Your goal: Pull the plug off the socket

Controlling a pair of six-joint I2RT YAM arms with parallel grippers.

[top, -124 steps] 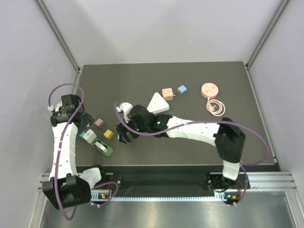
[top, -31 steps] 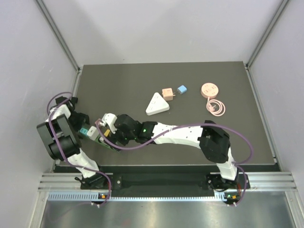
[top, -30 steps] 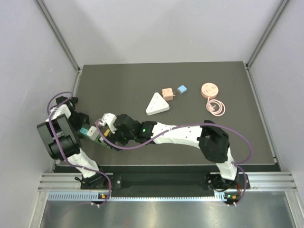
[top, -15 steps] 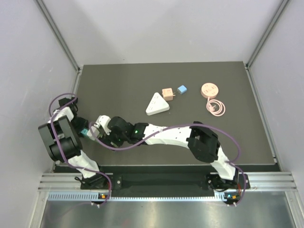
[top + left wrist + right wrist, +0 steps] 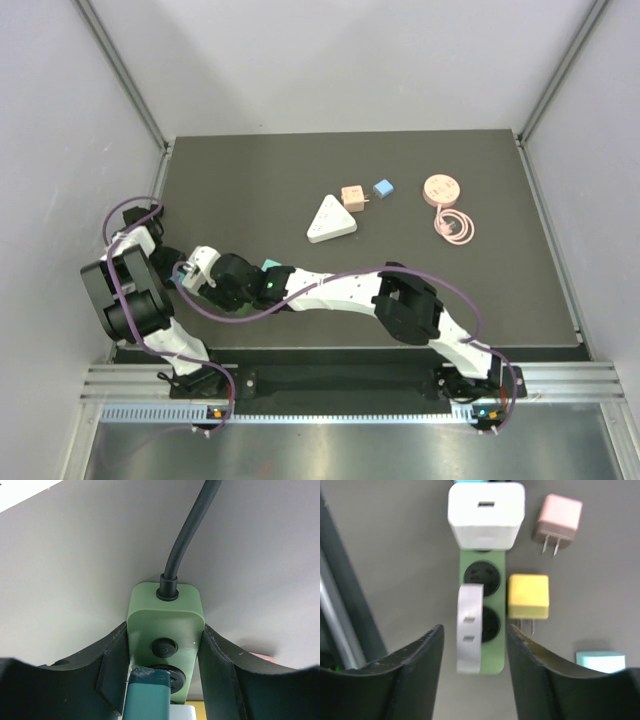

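From above, the right arm stretches across the table to the near left corner and meets the left arm there. Together they hide the power strip, so this view says little of the grip. In the left wrist view the left gripper is clamped on the green power strip. One finger presses each long side, just short of the end where the black cable leaves. A teal plug sits in the socket nearest the camera. In the right wrist view the right gripper hangs over the strip's other end with its fingers apart and touching nothing. The strip's long axis runs straight away from the camera, in line with the gap. A grey plug stands in the strip directly between and just ahead of those fingers (the likeliest one to pull, I judge). A white charger is plugged in farther along. A yellow plug and a pink plug lie loose beside the strip. The right arm is plainly the nearer one, and it needs only to drop, close, and draw off.
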